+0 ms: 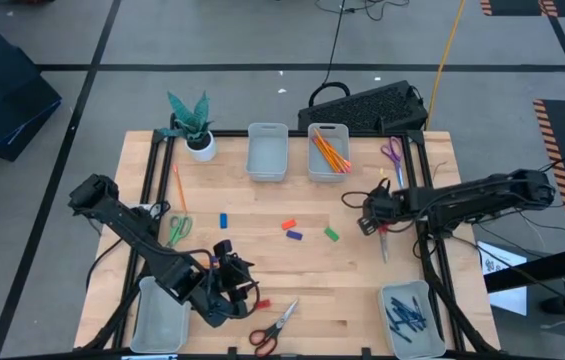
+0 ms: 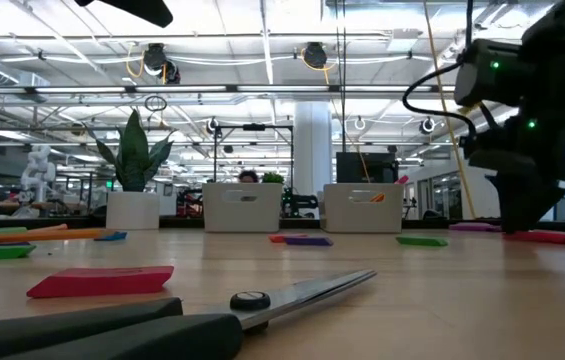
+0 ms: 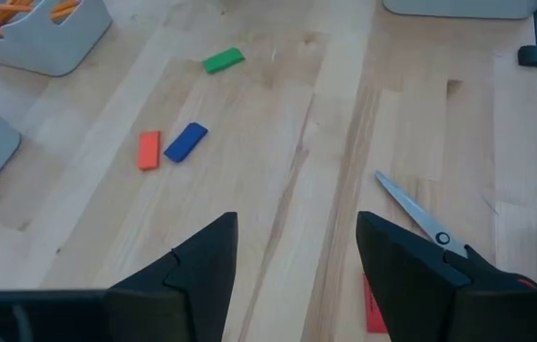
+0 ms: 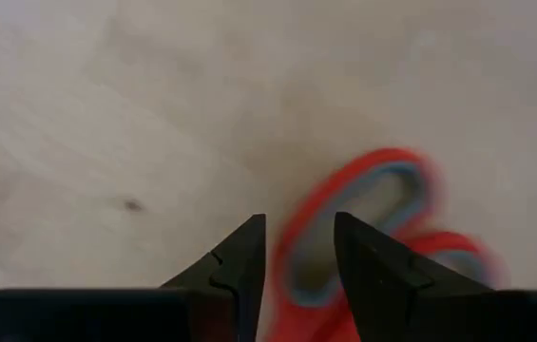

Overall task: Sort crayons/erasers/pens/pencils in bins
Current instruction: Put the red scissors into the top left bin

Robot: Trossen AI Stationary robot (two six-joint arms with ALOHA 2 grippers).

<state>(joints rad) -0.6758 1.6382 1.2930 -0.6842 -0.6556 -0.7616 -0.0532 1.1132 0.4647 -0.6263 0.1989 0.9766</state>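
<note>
Left dark two-finger end effector (image 1: pixel 237 285) is raised over the near-left part of the counter, fingers (image 3: pixel 201 271) spread apart with nothing between them. Right dark two-finger end effector (image 1: pixel 374 220) reaches in from the right side, pointing down, fingers (image 4: pixel 235 271) parted too.

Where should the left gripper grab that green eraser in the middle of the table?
Grip the green eraser across its narrow width, on the two long sides, coming straight down. It lies flat and apart from the red and blue erasers, so open fingers should fit.
</note>
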